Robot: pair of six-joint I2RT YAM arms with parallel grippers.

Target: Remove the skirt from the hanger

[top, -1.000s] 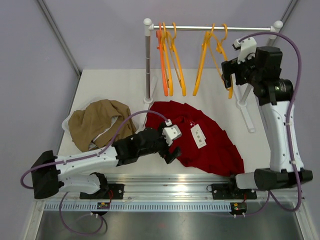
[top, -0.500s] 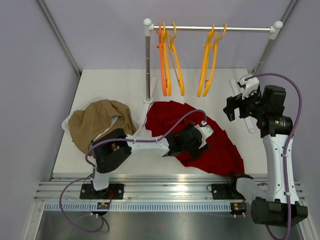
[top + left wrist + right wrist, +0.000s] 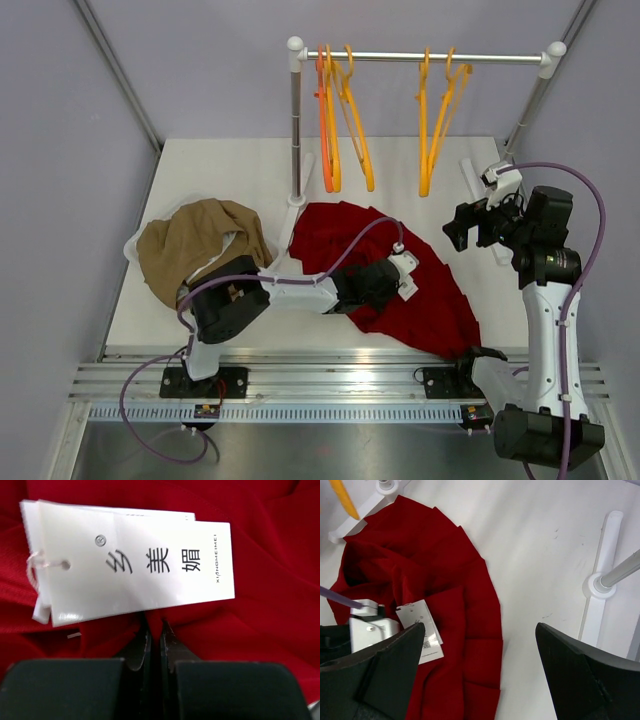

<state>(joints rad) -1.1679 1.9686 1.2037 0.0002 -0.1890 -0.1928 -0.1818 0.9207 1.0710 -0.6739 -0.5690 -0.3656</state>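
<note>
The skirt lies off the hangers, spread as a fan of soft, matte red pleats on the white counter, right of centre and reaching toward the front edge. A glossy white card tag with black lettering rests on it, tied by a thin pale string.

We find the left gripper clenched on a fold of the skirt just below the tag, its dark fingers pressed nearly together. The right gripper is released, jaws spread wide, held above the counter near the right edge.

Five orange plastic hangers hang bare on the metal rail along the back edge: three by the left post, one pair further right. A crumpled tan garment sits near the left edge.

Against half a second ago, the right pair of hangers has swung rightward, and the skirt's front right hem has drawn in slightly. The left gripper has barely shifted.
</note>
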